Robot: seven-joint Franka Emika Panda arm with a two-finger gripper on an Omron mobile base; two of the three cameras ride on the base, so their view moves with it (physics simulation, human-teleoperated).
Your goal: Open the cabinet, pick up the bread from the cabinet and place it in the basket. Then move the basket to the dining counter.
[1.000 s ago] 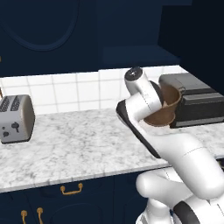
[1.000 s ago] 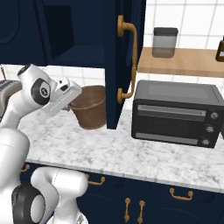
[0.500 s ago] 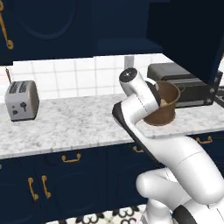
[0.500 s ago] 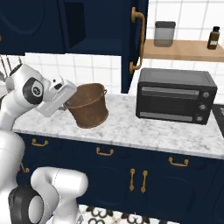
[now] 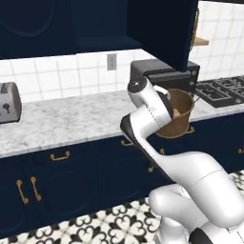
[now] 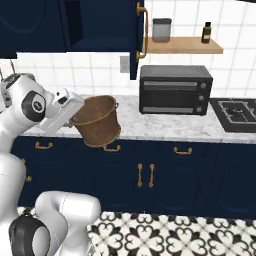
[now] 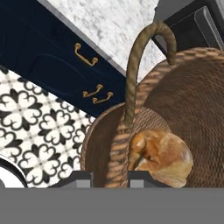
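My gripper (image 6: 75, 118) is shut on the rim of the brown basket (image 6: 98, 121), which hangs tilted in the air in front of the worktop's edge. From the hand, the rim wall sits between my fingertips (image 7: 81, 177), with a loop handle arching above. The tan bread (image 7: 160, 154) lies inside the basket (image 7: 183, 96) on its bottom. From the left, the basket (image 5: 180, 116) shows just past my hand. The navy cabinet (image 6: 137, 37) stands with its door swung open, its brass handle facing out. The dining counter is out of view.
A black toaster oven (image 6: 174, 90) stands on the marble worktop (image 6: 165, 131) under a wooden shelf (image 6: 186, 46) with a jar and a bottle. A stove (image 6: 236, 113) lies to the right, a grey toaster (image 5: 7, 102) far left. Navy drawers and patterned floor (image 6: 165, 235) are below.
Both base views have pulled back from the worktop and swung, so the base has driven. The basket stays in my gripper and now hangs off the worktop's front edge.
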